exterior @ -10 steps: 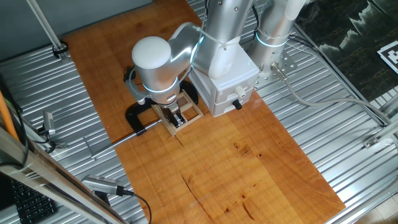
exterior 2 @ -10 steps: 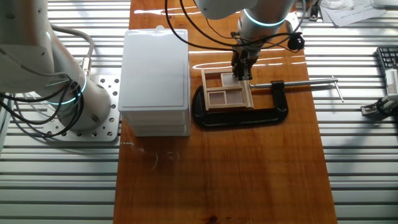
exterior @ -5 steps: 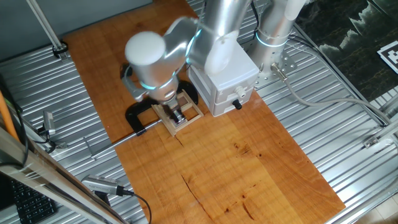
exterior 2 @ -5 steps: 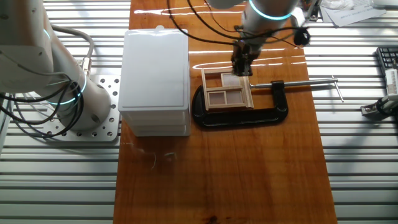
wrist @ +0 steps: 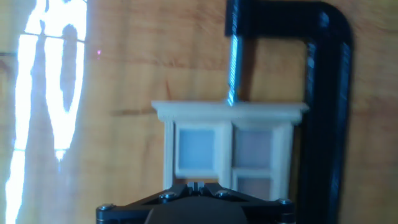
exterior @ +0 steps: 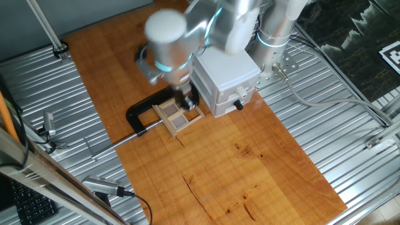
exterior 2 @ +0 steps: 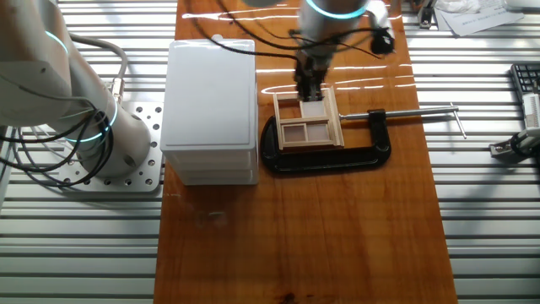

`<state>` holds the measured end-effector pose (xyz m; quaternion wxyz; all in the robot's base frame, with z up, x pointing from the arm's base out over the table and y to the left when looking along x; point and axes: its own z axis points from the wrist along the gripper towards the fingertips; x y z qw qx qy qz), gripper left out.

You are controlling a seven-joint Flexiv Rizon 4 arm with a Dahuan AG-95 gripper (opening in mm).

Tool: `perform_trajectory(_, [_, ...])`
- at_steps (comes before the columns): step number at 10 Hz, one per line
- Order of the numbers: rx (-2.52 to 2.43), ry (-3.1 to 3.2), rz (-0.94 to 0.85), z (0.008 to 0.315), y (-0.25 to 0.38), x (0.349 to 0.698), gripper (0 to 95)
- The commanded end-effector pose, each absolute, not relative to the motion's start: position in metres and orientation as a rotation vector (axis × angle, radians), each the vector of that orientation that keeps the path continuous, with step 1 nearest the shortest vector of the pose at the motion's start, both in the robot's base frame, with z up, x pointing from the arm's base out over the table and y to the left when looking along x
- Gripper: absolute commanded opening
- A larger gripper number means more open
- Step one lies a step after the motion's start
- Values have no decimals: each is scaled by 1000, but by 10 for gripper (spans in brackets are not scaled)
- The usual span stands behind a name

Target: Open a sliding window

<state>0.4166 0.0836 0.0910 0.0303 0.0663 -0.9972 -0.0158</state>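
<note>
The sliding window point(exterior: 177, 115) is a small light-wood frame lying flat on the wooden board, held by a black C-clamp point(exterior: 139, 114). It also shows in the other fixed view point(exterior 2: 307, 123) and in the hand view point(wrist: 231, 147), where brownish panes sit in a pale frame. My gripper point(exterior: 187, 100) points down at the window's end nearest the white box point(exterior: 226, 76). In the other fixed view the gripper point(exterior 2: 310, 87) is over the frame's far edge. In the hand view the fingertips point(wrist: 196, 185) are pressed together at the frame's near edge, with nothing between them.
The C-clamp point(exterior 2: 339, 155) wraps the window, and its screw rod point(exterior 2: 422, 110) sticks out to the side. The white box with a black knob point(exterior: 238, 104) stands right beside the window. The arm's base point(exterior 2: 101, 135) and ribbed metal table surround the board.
The arm has swung toward the white box. The gripper has moved along the window from its outer end to the box end. I cannot tell whether a sash slid with it.
</note>
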Motion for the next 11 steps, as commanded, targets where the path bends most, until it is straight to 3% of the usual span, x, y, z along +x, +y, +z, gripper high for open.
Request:
perform_trajectory(1, [200, -3138, -103, 93, 83, 418, 0])
perform_trajectory(11, [239, -3152, -79, 112, 85, 443, 0])
